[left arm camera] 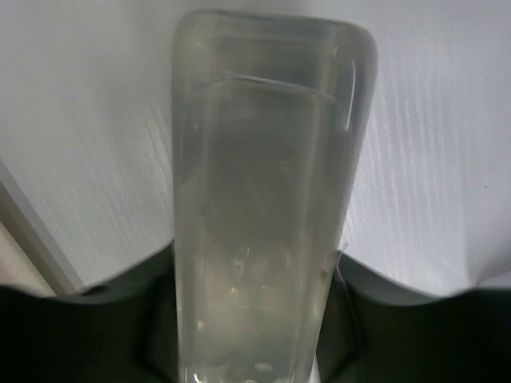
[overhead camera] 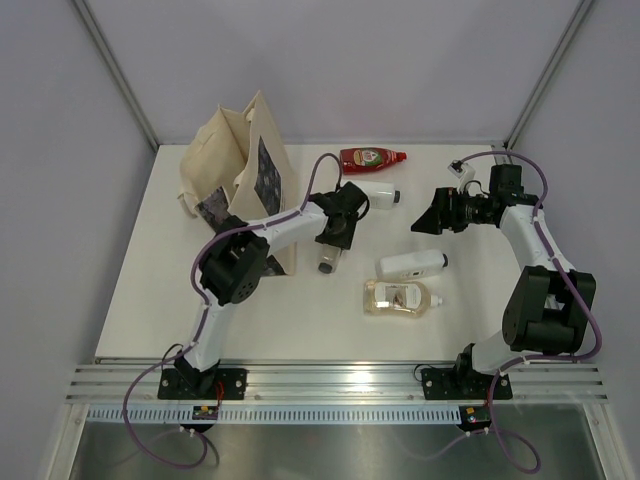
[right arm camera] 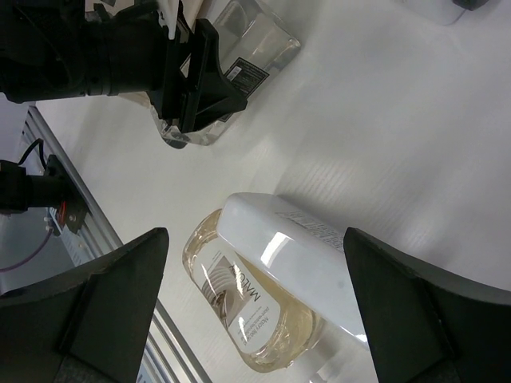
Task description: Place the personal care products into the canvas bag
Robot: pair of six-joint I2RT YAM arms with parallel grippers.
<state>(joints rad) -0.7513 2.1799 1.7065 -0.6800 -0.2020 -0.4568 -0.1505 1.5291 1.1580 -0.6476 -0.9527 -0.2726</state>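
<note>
Left end effector (overhead camera: 335, 232) is closed on a slim clear bottle (overhead camera: 328, 262), which is gripped across its body. In the left wrist view the bottle (left arm camera: 263, 199) is seen standing up between the two dark fingers (left arm camera: 96, 335), filling the gap between them. From the right wrist view the same bottle (right arm camera: 239, 64) is seen tilted in that grip; whether its lower end touches the worktop (overhead camera: 200, 320) cannot be told. The held bottle is located just to the right of the canvas bag (overhead camera: 235, 165), outside it.

The bag is stood upright at the far left of the worktop, with its dark printed panel turned to the right, and its lower part is crossed by the left arm (overhead camera: 270, 228).

Right end effector (overhead camera: 428, 213) is held wide open above the worktop, with nothing between its fingers (right arm camera: 104, 311), and is pointed towards the left end effector.

Four more bottles are laid on the worktop, outside the bag. A red bottle (overhead camera: 372, 157) is placed near the far edge. A small white bottle (overhead camera: 383, 193) with a dark cap is found just beyond the left end effector. A white bottle (overhead camera: 410, 264) is laid on its side between the two arms, and an amber bottle (overhead camera: 400, 297) is laid flat just on its near side.
</note>
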